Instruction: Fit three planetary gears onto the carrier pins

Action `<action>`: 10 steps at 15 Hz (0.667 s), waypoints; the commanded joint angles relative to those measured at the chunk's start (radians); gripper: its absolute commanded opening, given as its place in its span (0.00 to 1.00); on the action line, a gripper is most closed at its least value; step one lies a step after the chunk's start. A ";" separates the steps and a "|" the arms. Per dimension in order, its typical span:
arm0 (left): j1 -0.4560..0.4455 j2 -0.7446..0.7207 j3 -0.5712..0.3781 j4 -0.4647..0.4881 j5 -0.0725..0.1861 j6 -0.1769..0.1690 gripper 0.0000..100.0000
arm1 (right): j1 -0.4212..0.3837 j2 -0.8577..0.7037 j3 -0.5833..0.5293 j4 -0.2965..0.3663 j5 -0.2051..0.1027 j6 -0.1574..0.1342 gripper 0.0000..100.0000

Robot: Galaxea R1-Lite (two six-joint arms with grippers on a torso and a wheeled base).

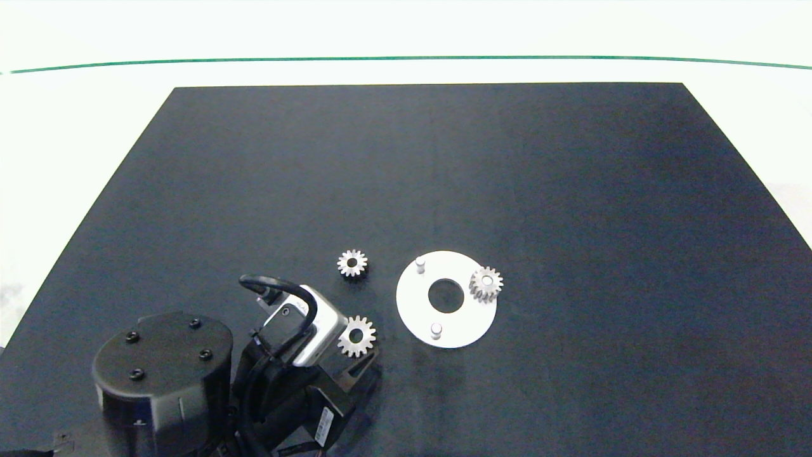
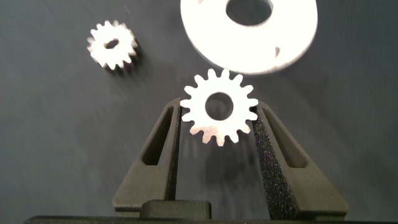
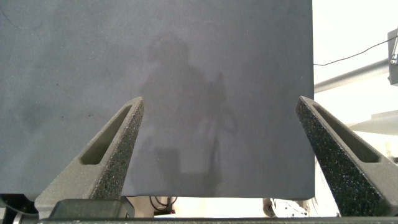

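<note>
The left gripper [image 2: 217, 121] pinches one planetary gear [image 1: 356, 336] by its teeth, just beside the white disc [image 1: 469, 324] (one gear [image 1: 486, 283] already sits on a pin). Another gear [image 1: 352, 263] lies nearby on the open dark mat [image 1: 571, 190]. The right gripper [image 3: 221, 149] gapes wide, empty, over the mat's edge.

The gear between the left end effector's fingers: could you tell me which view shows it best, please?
The left wrist view: the held gear fills the middle, teeth and hole clear, between the left end effector fingers. The head view shows it small; the right wrist view shows none.
</note>
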 commanded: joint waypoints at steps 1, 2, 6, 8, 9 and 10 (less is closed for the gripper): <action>-0.033 -0.002 -0.021 0.010 0.005 0.001 0.10 | 0.003 0.003 -0.001 0.000 0.000 -0.002 1.00; -0.048 0.008 -0.047 0.013 0.008 0.001 0.10 | 0.003 0.003 -0.001 -0.001 0.006 -0.002 1.00; -0.134 0.042 -0.143 0.128 0.026 0.004 0.10 | 0.008 0.008 -0.017 -0.001 0.016 -0.002 1.00; -0.145 0.047 -0.200 0.204 0.028 0.033 0.10 | 0.008 0.009 -0.025 -0.001 0.018 -0.002 1.00; -0.148 0.057 -0.231 0.226 0.028 0.044 0.10 | 0.008 0.009 -0.034 -0.001 0.018 -0.002 1.00; -0.149 0.079 -0.260 0.230 0.028 0.047 0.10 | 0.006 0.011 -0.040 -0.001 0.021 -0.002 1.00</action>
